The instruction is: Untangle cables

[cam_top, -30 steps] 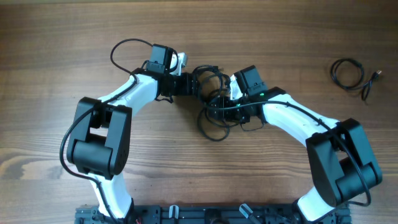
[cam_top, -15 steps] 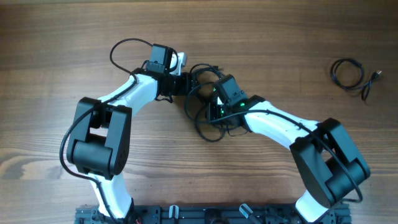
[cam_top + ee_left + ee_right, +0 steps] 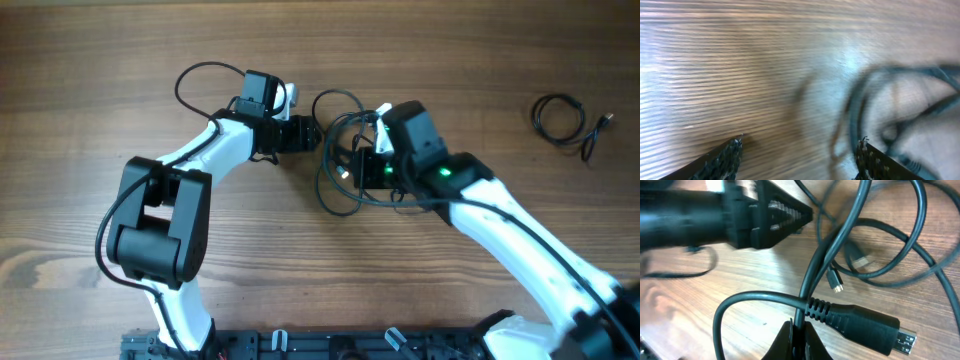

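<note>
Overhead view: on the wooden table (image 3: 450,50), the tangled cables (image 3: 322,180) lie between the two arms. The left gripper (image 3: 312,135) points at the bundle from one side, and the right gripper (image 3: 348,170) reaches into it from the other. A separate coiled cable (image 3: 538,115) lies well apart, far out beyond the right arm.

Left wrist view: the picture is blurred. The left gripper (image 3: 796,160) has its jaws wide apart, with bare wood between the fingertips (image 3: 725,159). The cables (image 3: 855,110) show as dark smeared loops ahead of the jaws, towards one fingertip; whether they touch it cannot be told.

Right wrist view: the right gripper (image 3: 796,340) has its jaws pressed together, pinching one strand of the cables (image 3: 812,280), which rises straight ahead from the tips. A thick black plug (image 3: 860,327) lies just beside the jaws, and a small plug (image 3: 836,283) lies further ahead. A ridged black finger (image 3: 775,222) of the left gripper lies well ahead, near the strands.
</note>
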Robot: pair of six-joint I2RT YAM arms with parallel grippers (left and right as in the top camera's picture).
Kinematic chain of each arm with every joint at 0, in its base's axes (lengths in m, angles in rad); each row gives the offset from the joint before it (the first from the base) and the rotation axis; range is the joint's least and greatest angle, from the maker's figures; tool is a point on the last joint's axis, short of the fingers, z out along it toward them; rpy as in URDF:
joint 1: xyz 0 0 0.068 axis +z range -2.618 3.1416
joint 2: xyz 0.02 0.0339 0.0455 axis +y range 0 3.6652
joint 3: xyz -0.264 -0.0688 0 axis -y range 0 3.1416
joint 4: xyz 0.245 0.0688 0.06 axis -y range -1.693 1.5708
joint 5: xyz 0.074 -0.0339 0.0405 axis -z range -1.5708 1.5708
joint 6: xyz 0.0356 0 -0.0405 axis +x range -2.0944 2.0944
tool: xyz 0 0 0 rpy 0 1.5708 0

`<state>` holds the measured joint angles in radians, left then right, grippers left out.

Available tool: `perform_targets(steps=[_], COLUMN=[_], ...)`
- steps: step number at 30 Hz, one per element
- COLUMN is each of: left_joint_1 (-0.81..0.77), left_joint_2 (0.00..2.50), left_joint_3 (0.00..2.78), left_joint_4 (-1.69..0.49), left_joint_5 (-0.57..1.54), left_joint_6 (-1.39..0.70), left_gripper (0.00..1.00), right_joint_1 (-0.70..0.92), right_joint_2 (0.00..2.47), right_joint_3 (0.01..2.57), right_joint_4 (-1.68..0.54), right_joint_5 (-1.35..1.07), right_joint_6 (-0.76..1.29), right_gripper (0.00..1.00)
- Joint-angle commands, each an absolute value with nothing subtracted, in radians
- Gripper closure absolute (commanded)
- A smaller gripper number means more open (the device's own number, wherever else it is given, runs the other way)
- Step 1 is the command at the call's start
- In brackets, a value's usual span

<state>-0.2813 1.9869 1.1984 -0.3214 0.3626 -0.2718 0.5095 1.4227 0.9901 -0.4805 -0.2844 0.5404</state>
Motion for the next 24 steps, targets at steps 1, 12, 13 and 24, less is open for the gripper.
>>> perform_targets(steps=[1, 12, 13, 24], left_joint_1=[-0.239, -0.001, -0.002, 0.025], left_joint_2=[2.009, 2.009, 2.009, 2.009], left_joint_3=[1.182, 1.182, 1.182, 1.182], left_joint_4=[-0.364, -0.393, -0.393, -0.442], left_joint_5=[0.212, 0.817, 0.86, 1.192], left_joint_6=[-0.357, -0.34, -0.318, 0.109], left_gripper=[0.24, 0.15, 0.14, 0.0], right_joint_1=[0.512, 0.512, 0.512, 0.511], right_joint_2=[1.334, 1.322, 1.327, 1.367], right_joint_3=[1.012, 1.009, 1.009, 1.008], right_joint_4=[-0.471, 0.002, 0.003, -0.027], right_joint_5=[-0.434, -0.653, -0.631, -0.459], right_joint_6=[0.455, 0.694, 0.72, 0.888], right_gripper=[0.96, 0.96, 0.96, 0.96])
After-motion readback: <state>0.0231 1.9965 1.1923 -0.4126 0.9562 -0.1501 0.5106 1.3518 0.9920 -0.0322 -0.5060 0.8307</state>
